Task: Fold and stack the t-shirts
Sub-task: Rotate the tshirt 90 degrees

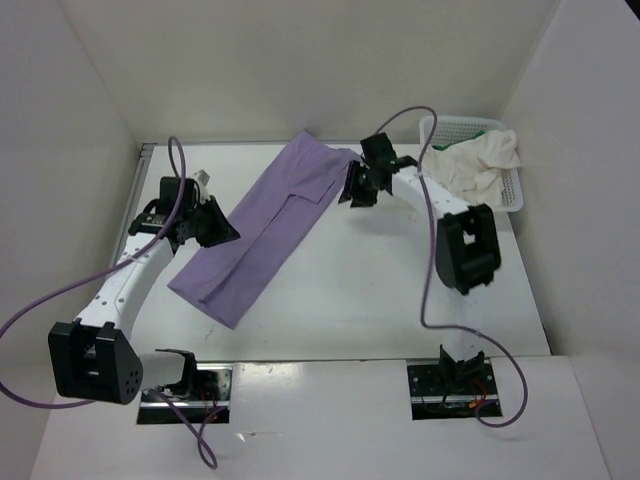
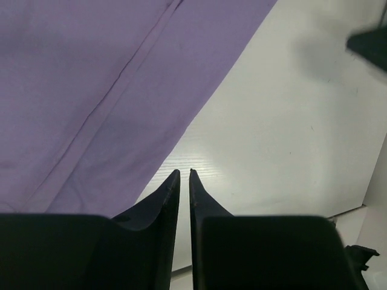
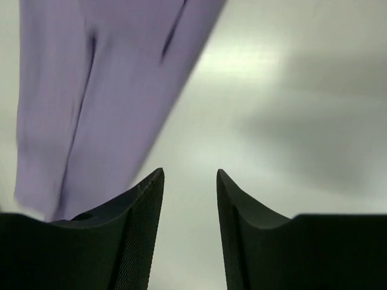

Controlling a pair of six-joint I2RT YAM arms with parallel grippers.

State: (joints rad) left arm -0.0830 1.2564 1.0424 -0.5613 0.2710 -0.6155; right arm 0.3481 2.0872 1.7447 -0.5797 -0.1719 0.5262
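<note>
A lavender purple cloth t-shirt (image 1: 265, 225), folded into a long strip, lies diagonally on the white worktop (image 1: 400, 300). The left end effector (image 2: 184, 173) sits over the strip, fingers nearly together, grasping nothing. The right end effector (image 3: 189, 175) is released, jaws apart and empty, near the strip's far end. An off-white cloth t-shirt (image 1: 480, 160) lies crumpled in a white plastic mesh basket (image 1: 516, 196), with a bright green cloth t-shirt (image 1: 482, 129) showing behind it.

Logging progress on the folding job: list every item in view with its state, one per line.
lavender t-shirt: folded into a long strip, flat on the table, not held.
off-white t-shirt: crumpled in the basket.
green t-shirt: mostly buried in the basket.
left gripper: nearly closed, empty.
right gripper: open, empty.
</note>
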